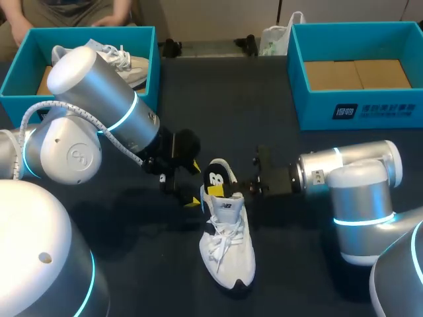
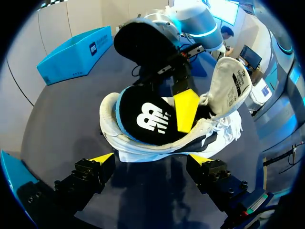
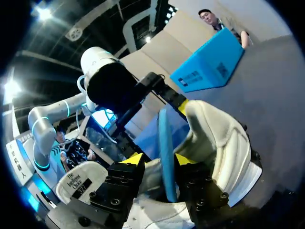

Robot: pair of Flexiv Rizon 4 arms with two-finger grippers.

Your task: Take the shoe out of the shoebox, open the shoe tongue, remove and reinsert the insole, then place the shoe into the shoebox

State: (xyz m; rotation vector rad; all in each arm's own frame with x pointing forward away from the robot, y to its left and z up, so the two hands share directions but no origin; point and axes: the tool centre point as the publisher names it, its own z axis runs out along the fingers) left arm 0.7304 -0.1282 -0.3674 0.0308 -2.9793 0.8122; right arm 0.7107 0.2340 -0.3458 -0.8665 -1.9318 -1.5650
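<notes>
Fingers of the left gripper apart, both left of the shoe heel, gripping nothing. Right gripper opening around the insole, half out of the shoe on the table. Steady the heel first, then slide the insole lengthwise, clear of the raised tongue. Farther off, shoebox at the far right.

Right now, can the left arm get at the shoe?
Probably yes: the left gripper is open with the shoe right ahead of it. The right gripper is opening around the insole from the right side.
</notes>
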